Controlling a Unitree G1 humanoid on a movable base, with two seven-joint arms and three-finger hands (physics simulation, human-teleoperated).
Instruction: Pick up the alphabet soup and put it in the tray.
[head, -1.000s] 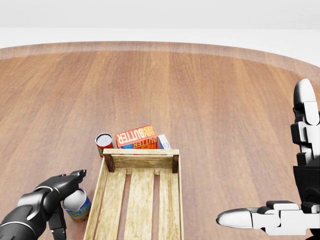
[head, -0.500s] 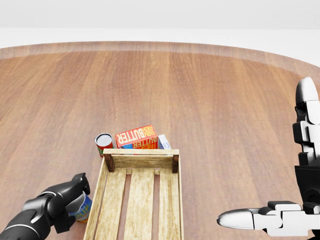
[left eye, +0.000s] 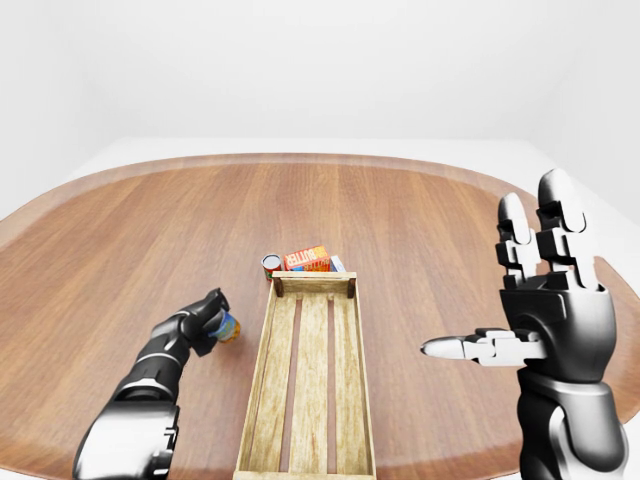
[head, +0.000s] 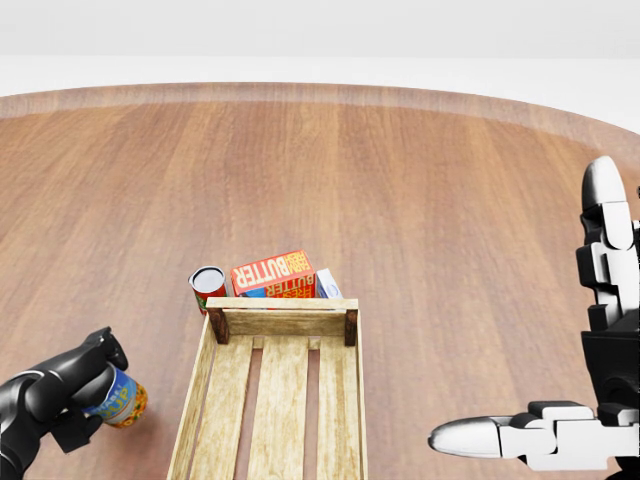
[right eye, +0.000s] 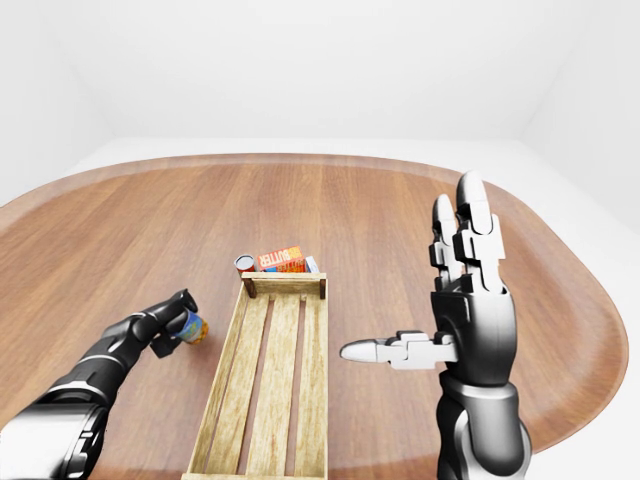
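Left hand (head: 70, 392): fingers wrapped round soup can (head: 118, 397), can tilted, lid end hidden in the grip, held just left of tray (head: 197, 410), at tray's 9 o'clock, not inside it. Whether can touches table (head: 380, 180) can't be told.
Right hand (left eye: 535, 300): fingers spread, pointing up, thumb out sideways, holding nothing; well apart from tray at its 3 o'clock.
Tray: wooden slats, nothing inside.
Red can (head: 208, 287): upright, touching tray's 11 o'clock corner.
Butter box (head: 274, 274): at tray's 12 o'clock, just beside red can.
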